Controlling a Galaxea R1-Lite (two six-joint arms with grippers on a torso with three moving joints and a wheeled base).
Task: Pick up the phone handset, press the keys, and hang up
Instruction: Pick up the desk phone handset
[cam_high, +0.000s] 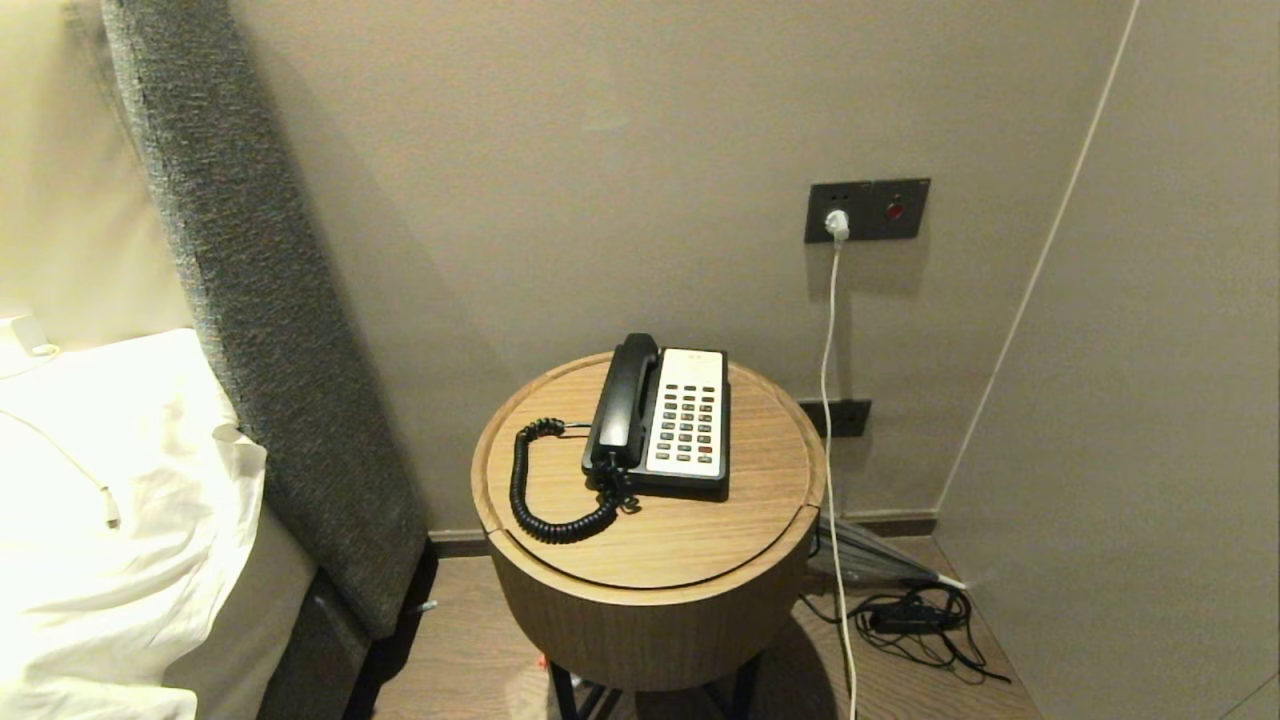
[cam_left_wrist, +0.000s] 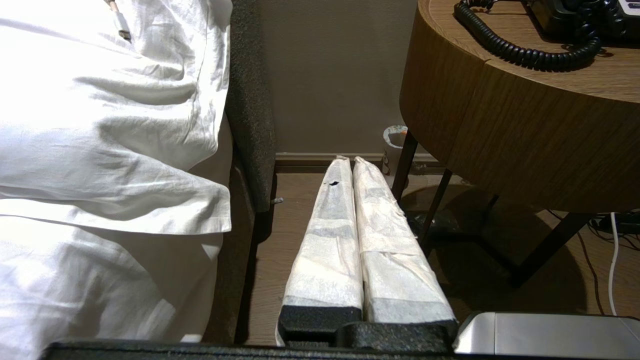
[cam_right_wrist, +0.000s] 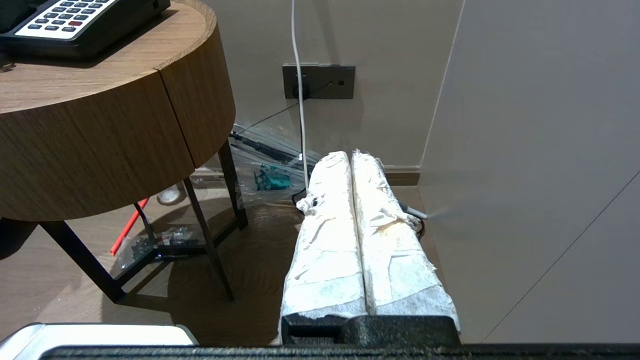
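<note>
The glossy black phone handset (cam_high: 625, 402) lies in its cradle on the left side of the phone base, which sits on a round wooden bedside table (cam_high: 700, 540). Its black coiled cord (cam_high: 545, 500) loops over the tabletop; the cord (cam_left_wrist: 525, 52) also shows in the left wrist view. The keys (cam_high: 688, 420) form a dark grey grid, one red, in the white faceplate; the keys (cam_right_wrist: 60, 17) show in the right wrist view too. My left gripper (cam_left_wrist: 350, 161) hangs shut and empty, low between bed and table. My right gripper (cam_right_wrist: 351, 154) hangs shut and empty, low to the right of the table. Neither arm shows in the head view.
A bed with white linen (cam_high: 110, 500) and a grey padded headboard (cam_high: 260, 300) stand left of the table. A wall plate (cam_high: 867, 210) with a plugged white cable and a red button is behind; black cables (cam_high: 920, 620) lie on the floor. A wall panel (cam_high: 1150, 400) closes the right.
</note>
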